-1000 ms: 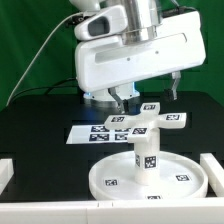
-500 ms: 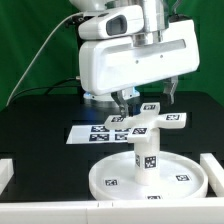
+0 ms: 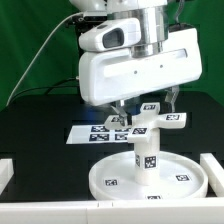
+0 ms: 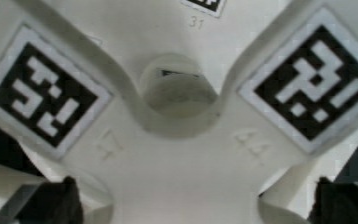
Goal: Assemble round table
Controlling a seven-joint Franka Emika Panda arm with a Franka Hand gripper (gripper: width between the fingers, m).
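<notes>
The white plastic cross-shaped four-armed base (image 3: pixel 147 119), probably light, stiff and somewhat slick, seems best gripped across its middle by the tool (image 3: pixel 144 104), whose fingers stand apart.

Bright, even light with soft shadows in the exterior view; the wrist view is blurred close-up.

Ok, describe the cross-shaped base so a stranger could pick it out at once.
Start at the large round disc at the front of the black table, with the short post standing upright at its middle. The cross-shaped base sits atop that post, directly under the claw. Unlike the flat marker board behind, it is raised, four-armed, with tags on its arms.
</notes>
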